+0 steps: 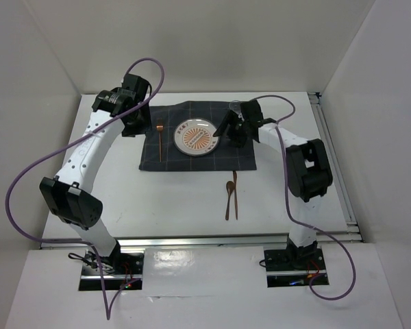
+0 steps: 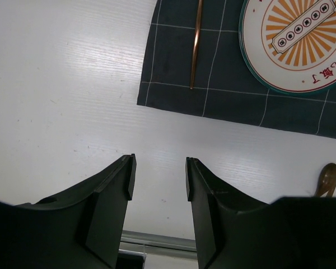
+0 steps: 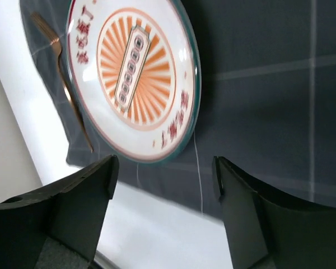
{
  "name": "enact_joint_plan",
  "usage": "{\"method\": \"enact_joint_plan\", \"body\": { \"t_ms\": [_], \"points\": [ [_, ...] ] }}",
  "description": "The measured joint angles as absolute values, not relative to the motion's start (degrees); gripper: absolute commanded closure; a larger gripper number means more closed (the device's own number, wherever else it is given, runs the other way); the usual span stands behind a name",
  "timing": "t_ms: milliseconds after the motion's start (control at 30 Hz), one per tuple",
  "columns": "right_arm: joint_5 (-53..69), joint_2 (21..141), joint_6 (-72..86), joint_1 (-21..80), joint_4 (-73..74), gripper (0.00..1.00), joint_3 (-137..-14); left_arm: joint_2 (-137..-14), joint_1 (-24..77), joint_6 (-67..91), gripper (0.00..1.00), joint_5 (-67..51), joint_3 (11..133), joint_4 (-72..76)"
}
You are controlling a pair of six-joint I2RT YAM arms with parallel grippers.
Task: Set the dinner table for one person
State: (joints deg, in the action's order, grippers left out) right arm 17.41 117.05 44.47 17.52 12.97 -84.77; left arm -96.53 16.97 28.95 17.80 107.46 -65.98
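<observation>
1. Lying on the bare white surface (image 1: 157, 205), just off the near edge of the dark checked cloth (image 1: 171, 159): one spoon (image 1: 228, 199) and a second slim copper-coloured piece (image 1: 236, 195), close side by side. Neither is on the cloth yet.
2. Long axis: both run near-to-far, the spoon's bowl end toward the cloth. They lie roughly parallel to the fork (image 1: 160, 142), which is on the cloth left of the plate (image 1: 196, 137).
3. Bearing: the pair lies almost straight back from the right claw (image 3: 163, 165), toward the arm bases. The left claw (image 2: 159, 168) is off the cloth's left edge, well apart from the pair. Judged: the right arm is the nearer.
4. Right claw, state: jaws spread wide with nothing between them. It hovers over the cloth at the plate's right rim; the plate lies flat and is not gripped.
5. Right arm, pose: elbow folded at the right side, forearm reaching left toward the plate, wrist tipped down.
6. Left claw, state: jaws part-way apart and empty, over bare surface. The left arm is stretched up the left side.
7. Judged need: the right claw draws back toward the near edge and sets its jaws across the handles.
</observation>
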Motion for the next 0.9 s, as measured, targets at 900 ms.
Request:
{"method": "enact_joint_plan", "body": {
  "t_ms": [900],
  "points": [
    [-0.8,87.3,36.4,36.4,31.0,0.61,-45.9,-92.0,18.6,30.7,0.44,15.5,103.0,-64.0]
  ]
}}
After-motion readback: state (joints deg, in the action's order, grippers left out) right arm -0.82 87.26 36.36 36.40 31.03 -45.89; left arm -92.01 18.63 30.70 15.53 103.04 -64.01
